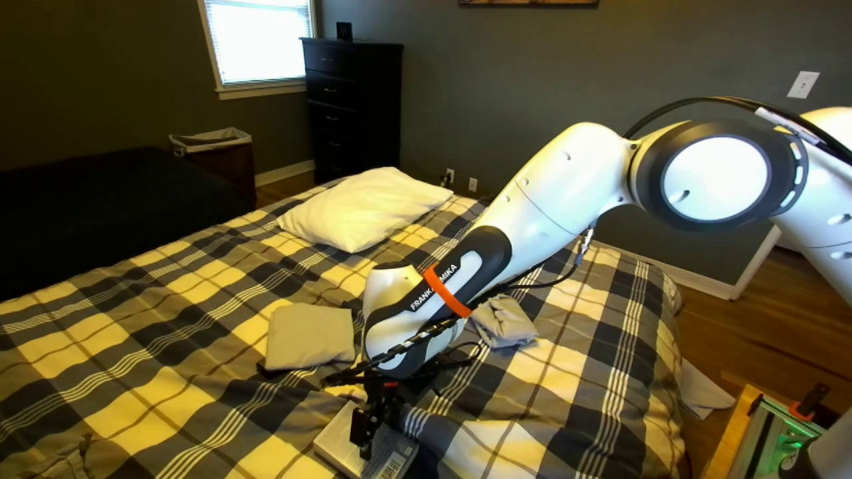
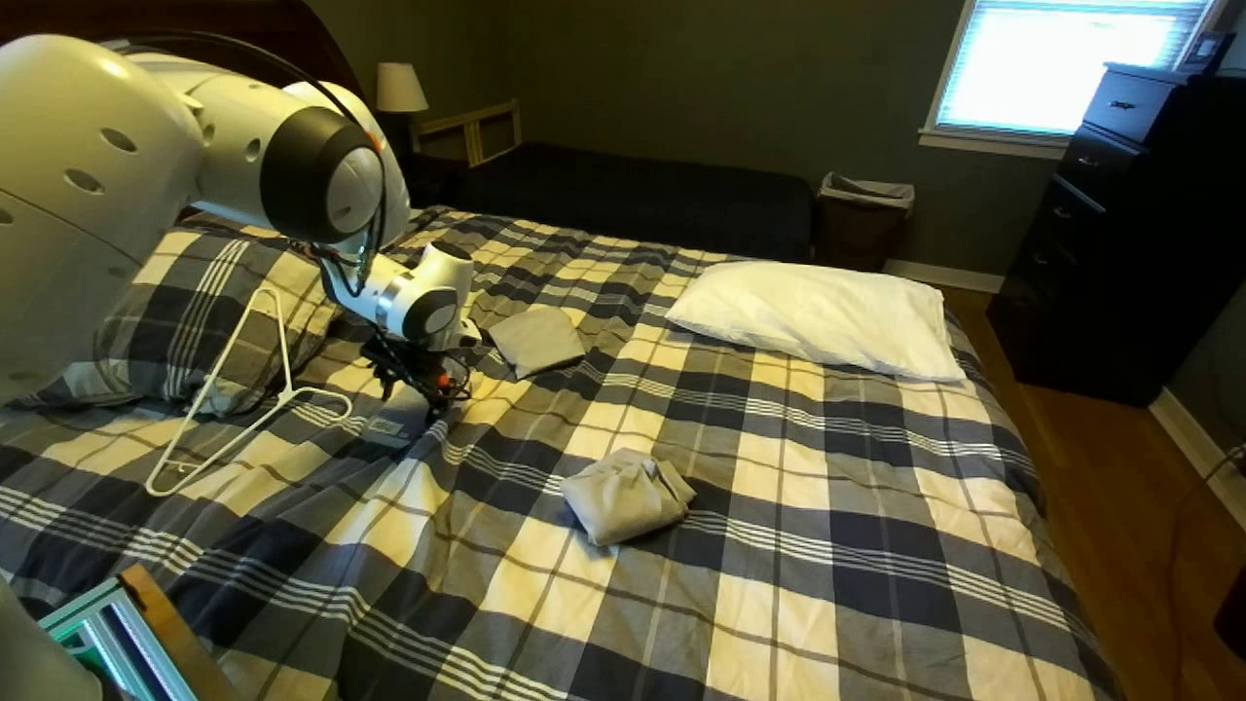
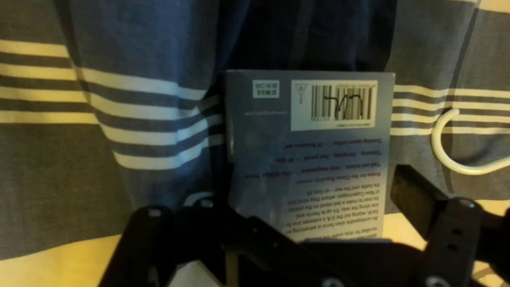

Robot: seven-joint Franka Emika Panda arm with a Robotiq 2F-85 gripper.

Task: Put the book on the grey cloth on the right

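Jaws wide over book point(image 3: 308, 159) (hanger point(image 3: 470, 170) near)

Two grey cloths point(image 2: 628, 495) point(image 2: 538, 341), one book point(image 3: 306, 159), one white hanger point(image 2: 286, 395), one white pillow point(image 2: 818, 316), one robot arm point(image 1: 559, 179), one gripper point(image 3: 314, 187), one dresser point(image 1: 366, 106), one lamp point(image 2: 400, 88) and one bin point(image 2: 861, 229) are in view.
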